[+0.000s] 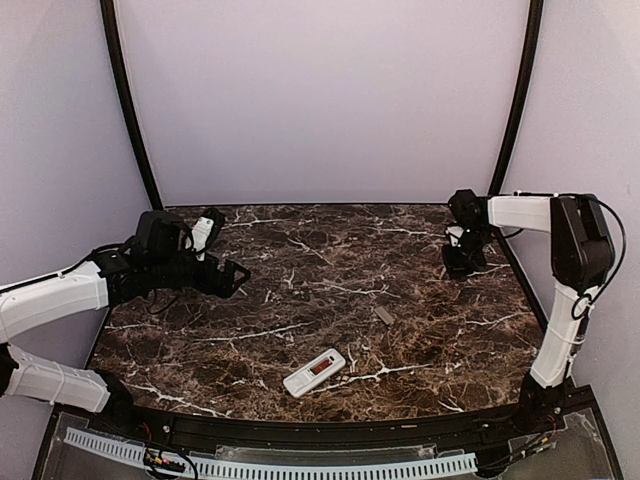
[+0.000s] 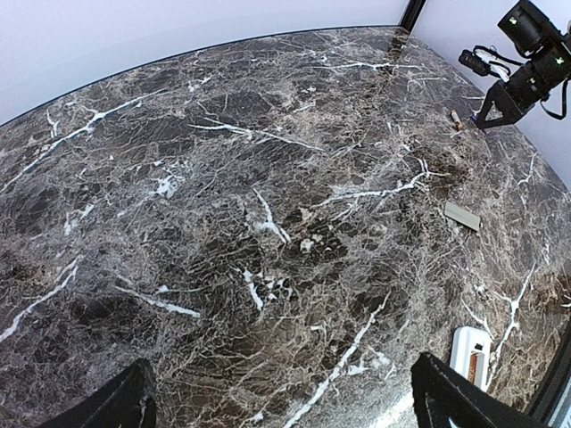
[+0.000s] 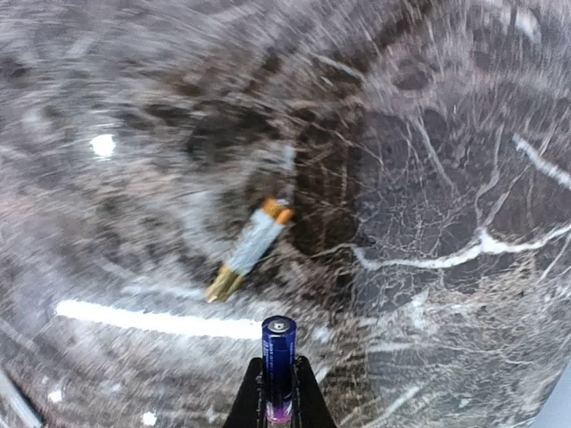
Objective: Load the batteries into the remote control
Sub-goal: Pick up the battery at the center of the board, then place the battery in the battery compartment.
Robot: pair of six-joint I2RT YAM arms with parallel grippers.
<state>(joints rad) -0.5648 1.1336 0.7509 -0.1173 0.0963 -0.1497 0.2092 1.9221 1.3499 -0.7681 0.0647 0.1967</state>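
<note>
The white remote control (image 1: 314,372) lies near the table's front edge with a reddish opening in its middle; it also shows at the lower right of the left wrist view (image 2: 470,352). My right gripper (image 3: 278,367) is shut on a blue battery (image 3: 278,343), held lengthwise between the fingers above the far right of the table (image 1: 462,262). A second battery (image 3: 250,250), silvery with gold and orange ends, lies on the marble just beyond it. My left gripper (image 1: 232,277) hovers open and holds nothing over the left side, its fingers (image 2: 125,406) wide apart.
A small flat grey cover piece (image 1: 384,315) lies on the marble between the remote and the right arm, also in the left wrist view (image 2: 461,215). Black curved poles and pale walls close in the table's back and sides.
</note>
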